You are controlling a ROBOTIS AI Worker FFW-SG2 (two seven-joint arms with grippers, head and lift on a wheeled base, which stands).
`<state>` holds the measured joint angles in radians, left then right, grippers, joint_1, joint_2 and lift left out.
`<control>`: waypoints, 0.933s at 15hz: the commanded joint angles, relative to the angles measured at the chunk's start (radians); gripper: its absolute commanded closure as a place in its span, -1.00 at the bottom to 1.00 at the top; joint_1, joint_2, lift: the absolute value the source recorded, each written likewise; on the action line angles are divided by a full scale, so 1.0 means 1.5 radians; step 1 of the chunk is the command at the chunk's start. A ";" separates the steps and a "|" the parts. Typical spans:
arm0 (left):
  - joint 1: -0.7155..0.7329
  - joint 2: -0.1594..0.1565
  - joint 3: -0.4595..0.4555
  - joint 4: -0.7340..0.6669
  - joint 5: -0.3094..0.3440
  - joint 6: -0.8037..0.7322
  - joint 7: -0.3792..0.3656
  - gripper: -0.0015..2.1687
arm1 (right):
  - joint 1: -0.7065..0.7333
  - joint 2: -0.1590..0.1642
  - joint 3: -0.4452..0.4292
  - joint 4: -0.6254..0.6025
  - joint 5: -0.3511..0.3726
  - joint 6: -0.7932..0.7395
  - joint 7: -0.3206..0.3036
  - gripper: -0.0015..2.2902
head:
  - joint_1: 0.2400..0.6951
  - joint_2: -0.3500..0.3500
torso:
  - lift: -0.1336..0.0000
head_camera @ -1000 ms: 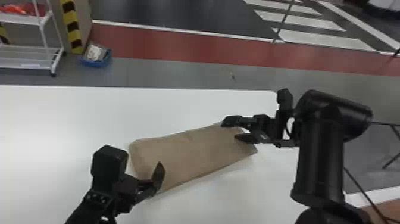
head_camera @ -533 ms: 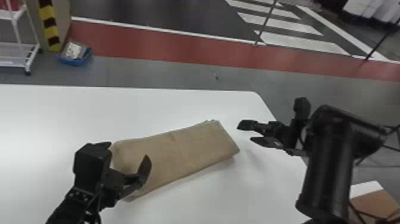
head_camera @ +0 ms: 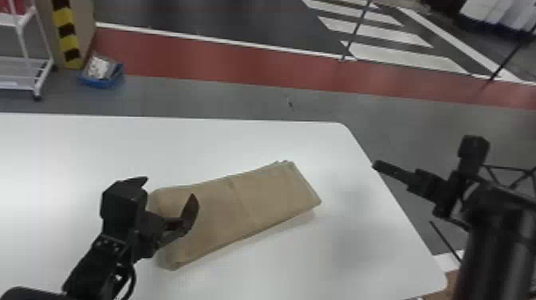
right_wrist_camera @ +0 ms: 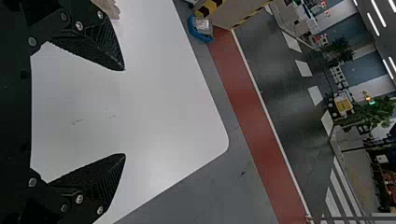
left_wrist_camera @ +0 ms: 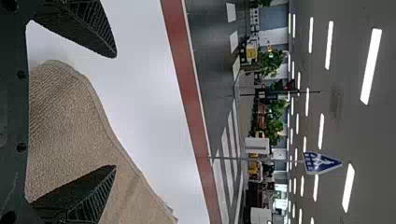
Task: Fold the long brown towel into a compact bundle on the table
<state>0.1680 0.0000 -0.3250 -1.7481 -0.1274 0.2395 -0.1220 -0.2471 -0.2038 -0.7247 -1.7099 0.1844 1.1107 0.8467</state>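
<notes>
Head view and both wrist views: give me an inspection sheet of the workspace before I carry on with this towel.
surface: white table, with faint dark marks in the right wrist view
job's things: brown towel, folded into a flat, layered strip lying at a slant; not yet a compact bundle
clutter: blue bin with items in it, on the floor beyond the table
end effectors: left end effector open at the towel's left end, contact cannot be told; right end effector open, off the towel, by the table's right edge
cables: black cable looping beside the left arm
surroundings: white wheeled cart, red floor strip, white crossing stripes
</notes>
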 commanded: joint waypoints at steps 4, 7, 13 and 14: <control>-0.034 -0.002 -0.012 0.075 -0.064 -0.035 0.035 -0.97 | 0.002 -0.016 0.027 -0.003 0.017 0.012 0.009 -0.77 | 1.00 -1.00 | -0.87; -0.033 -0.002 0.008 0.081 -0.082 -0.021 0.038 -0.96 | -0.007 -0.009 0.049 -0.001 0.015 0.022 0.009 -0.77 | 1.00 -1.00 | -0.87; -0.019 -0.002 0.038 0.075 -0.109 0.016 0.037 -0.96 | -0.023 -0.008 0.098 -0.001 0.035 0.061 0.008 -0.77 | 1.00 -1.00 | -0.87; -0.016 -0.002 0.040 0.072 -0.109 0.016 0.036 -0.96 | -0.029 -0.009 0.116 -0.001 0.041 0.075 0.009 -0.77 | 1.00 -1.00 | -0.87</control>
<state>0.1373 0.0000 -0.2714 -1.6358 -0.2877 0.2614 -0.0657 -0.2785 -0.2170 -0.5861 -1.7119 0.2284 1.1938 0.8593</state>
